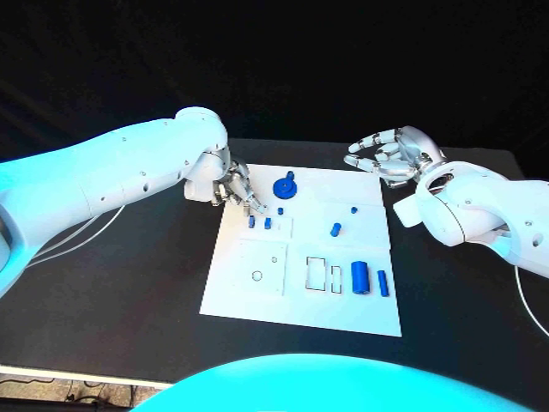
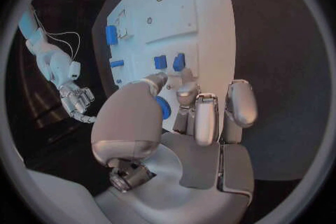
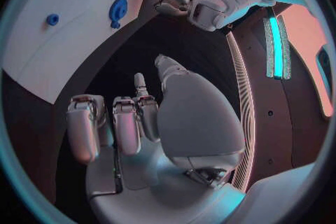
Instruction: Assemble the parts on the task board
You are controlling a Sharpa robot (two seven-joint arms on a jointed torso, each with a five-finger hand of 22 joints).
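The left hand (image 1: 235, 187) hovers at the upper left edge of the task board (image 1: 256, 296), fingers reaching down beside two small blue pegs (image 1: 260, 222); whether it pinches anything I cannot tell. The right hand (image 1: 392, 154) hangs off the board's upper right corner, fingers curled in, holding nothing. A round blue knob-like part (image 1: 285, 186) stands near the top; a blue cylinder (image 1: 360, 277) lies lower right. These parts look rigid, light and smooth, probably slippery, so a fingertip pinch across each peg's sides seems best.
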